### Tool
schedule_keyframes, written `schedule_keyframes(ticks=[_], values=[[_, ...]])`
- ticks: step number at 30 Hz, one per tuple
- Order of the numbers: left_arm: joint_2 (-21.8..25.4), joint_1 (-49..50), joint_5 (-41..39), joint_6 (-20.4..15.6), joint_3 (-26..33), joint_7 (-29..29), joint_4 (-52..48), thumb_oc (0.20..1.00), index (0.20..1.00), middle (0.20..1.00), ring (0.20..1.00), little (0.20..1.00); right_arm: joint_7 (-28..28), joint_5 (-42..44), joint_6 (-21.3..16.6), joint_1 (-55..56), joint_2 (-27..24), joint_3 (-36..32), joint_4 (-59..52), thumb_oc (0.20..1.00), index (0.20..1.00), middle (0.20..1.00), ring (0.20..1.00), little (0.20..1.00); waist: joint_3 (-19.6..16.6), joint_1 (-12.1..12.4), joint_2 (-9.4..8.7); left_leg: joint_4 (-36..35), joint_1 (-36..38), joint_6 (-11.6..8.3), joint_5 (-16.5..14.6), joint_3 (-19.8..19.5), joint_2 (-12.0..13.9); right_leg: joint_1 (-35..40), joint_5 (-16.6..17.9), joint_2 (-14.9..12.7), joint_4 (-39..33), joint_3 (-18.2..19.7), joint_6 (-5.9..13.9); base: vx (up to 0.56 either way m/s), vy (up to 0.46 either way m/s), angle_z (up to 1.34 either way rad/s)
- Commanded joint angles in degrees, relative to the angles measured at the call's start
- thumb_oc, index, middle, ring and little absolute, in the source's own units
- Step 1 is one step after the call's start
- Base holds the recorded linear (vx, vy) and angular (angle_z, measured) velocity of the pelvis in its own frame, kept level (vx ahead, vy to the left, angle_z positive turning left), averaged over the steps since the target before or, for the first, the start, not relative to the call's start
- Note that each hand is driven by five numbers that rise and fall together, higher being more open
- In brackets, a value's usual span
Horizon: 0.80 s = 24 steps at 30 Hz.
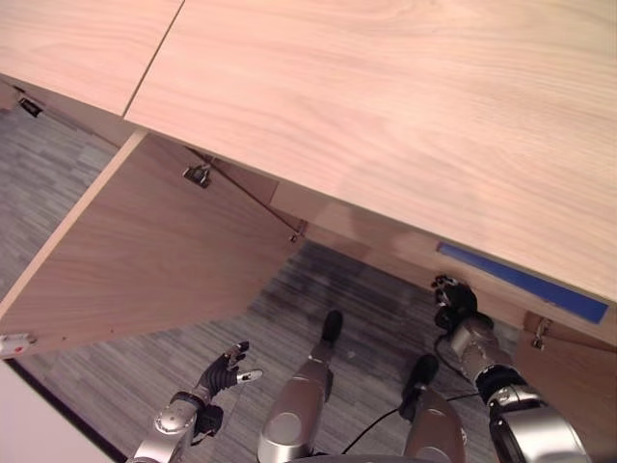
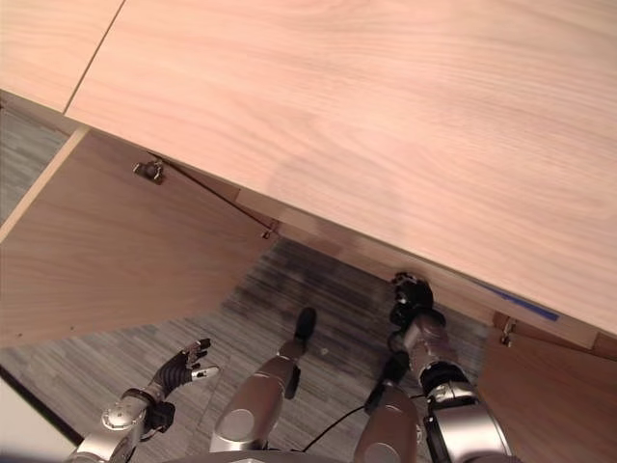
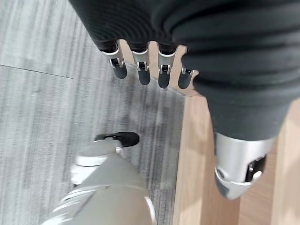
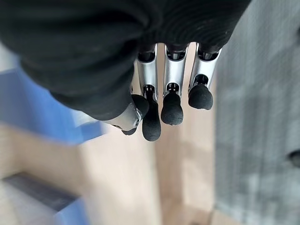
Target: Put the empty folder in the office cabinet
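The blue folder (image 1: 525, 282) lies inside the wooden office cabinet (image 1: 386, 106), showing as a thin blue strip just under the edge of the cabinet top. In the right wrist view it is a blue patch (image 4: 33, 110) past the fingers. My right hand (image 1: 451, 301) hangs just outside the cabinet opening, left of the folder and apart from it, its fingers (image 4: 171, 101) curled nearly shut and holding nothing. Low at the left, my left hand (image 1: 227, 368) hangs over the carpet, open and empty.
The cabinet's left door (image 1: 145, 251) stands swung wide open toward me, with a metal hinge (image 1: 198, 175) at its top. A second door (image 1: 569, 371) stands open at the right. Grey carpet (image 1: 125, 386) lies below.
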Motion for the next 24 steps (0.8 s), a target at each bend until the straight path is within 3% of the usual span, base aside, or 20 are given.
schedule_keyframes(ticks=[1,5,13,19,24], values=[[-0.18,1.73,2.77,-1.53,2.58,2.24,5.02,1.000,1.000,1.000,1.000,1.000,2.89,-6.14,-6.52,6.87,-2.83,-0.93,-11.54,0.200,0.200,0.200,0.200,0.200,-2.49,-0.40,-2.06,-1.00,2.90,-1.79,-6.16,-2.43,2.52,1.90,0.71,-0.63,-0.77,3.03,2.70,0.02,-0.008,-0.08],[-2.13,2.23,4.99,-1.85,4.82,3.03,8.17,1.000,1.000,1.000,1.000,1.000,6.99,-9.03,-7.00,18.18,-4.98,-1.49,-27.40,0.200,0.200,0.200,0.200,0.200,-3.21,-3.03,-3.35,-3.13,4.92,-2.06,-5.62,-2.03,3.16,3.13,1.28,-0.32,-2.12,2.73,2.74,0.04,-0.012,-0.10],[-2.95,2.90,5.77,-2.38,6.68,3.26,9.61,1.000,1.000,1.000,1.000,1.000,12.68,-9.63,-5.93,26.68,-7.95,-0.99,-39.18,0.200,0.200,0.200,0.200,0.200,-4.11,-5.14,-4.22,-3.98,6.63,-2.00,-5.67,-0.94,3.70,3.77,1.93,-0.21,-2.89,3.44,2.90,0.02,0.000,-0.06],[-2.75,3.36,6.10,-2.83,6.65,3.46,9.42,1.000,1.000,1.000,1.000,1.000,12.57,-11.60,-5.96,26.50,-9.29,-0.37,-40.35,0.200,0.200,0.200,0.200,0.200,-4.20,-5.44,-4.40,-4.11,7.36,-2.13,-6.07,-0.30,3.98,4.07,1.65,0.12,-3.16,4.18,2.87,0.00,-0.001,-0.09],[-2.95,2.74,6.32,-3.20,6.07,3.94,8.44,1.000,1.000,1.000,1.000,1.000,7.90,-22.07,-5.43,22.74,-10.70,0.83,-35.54,0.200,0.200,0.200,0.200,0.200,-4.07,-5.16,-4.26,-3.80,6.71,-1.91,-5.93,-0.36,3.81,3.90,2.02,0.11,-3.68,4.13,2.83,0.00,-0.005,-0.02]])
